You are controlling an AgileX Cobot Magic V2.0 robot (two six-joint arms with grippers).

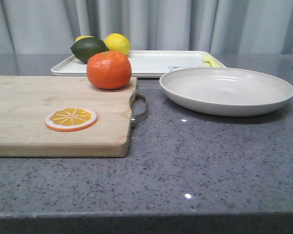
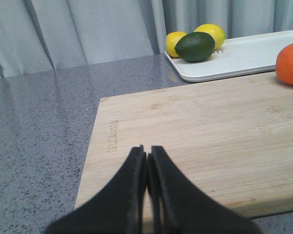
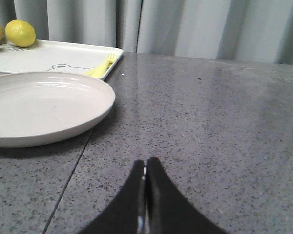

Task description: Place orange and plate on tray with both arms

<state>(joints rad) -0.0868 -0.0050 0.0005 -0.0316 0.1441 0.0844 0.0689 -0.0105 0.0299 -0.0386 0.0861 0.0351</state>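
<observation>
I have both grippers, left [image 2: 147, 158] and right [image 3: 145, 168], pinched closed and empty; the orange [image 1: 109, 69] and plate [image 1: 227, 90] wait just near of the tray [image 1: 156, 63].

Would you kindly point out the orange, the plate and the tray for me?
orange [image 1: 109, 69], front view, middle of its glossy front face.
plate [image 1: 226, 90], front view, bare inner floor.
tray [image 1: 161, 62], front view, bare white floor near its middle.
</observation>
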